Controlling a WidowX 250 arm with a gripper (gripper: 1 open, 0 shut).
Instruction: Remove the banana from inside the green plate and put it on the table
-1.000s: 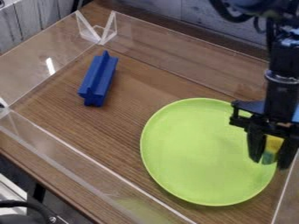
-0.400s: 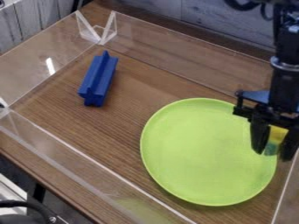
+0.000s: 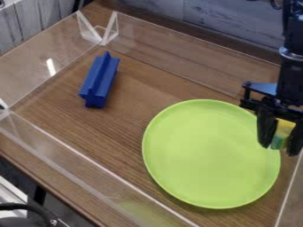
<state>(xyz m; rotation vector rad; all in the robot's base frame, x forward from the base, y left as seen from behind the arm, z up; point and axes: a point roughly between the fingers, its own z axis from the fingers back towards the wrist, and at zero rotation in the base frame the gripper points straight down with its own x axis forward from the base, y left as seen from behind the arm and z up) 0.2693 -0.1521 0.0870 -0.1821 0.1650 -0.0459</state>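
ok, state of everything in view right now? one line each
gripper: pointing down, jaws shut on the banana
banana: held between the jaws, over the plate's right edge, mostly hidden
green plate: flat on the table, nothing lying in it
blue block: lying on the table, left of the plate, apart from it
table: wood top, clear walls around it

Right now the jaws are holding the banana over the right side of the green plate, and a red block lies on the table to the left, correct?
Not quite: the block is blue, not red, as the camera view shows. The rest holds: the jaws grip the banana over the right side of the green plate.
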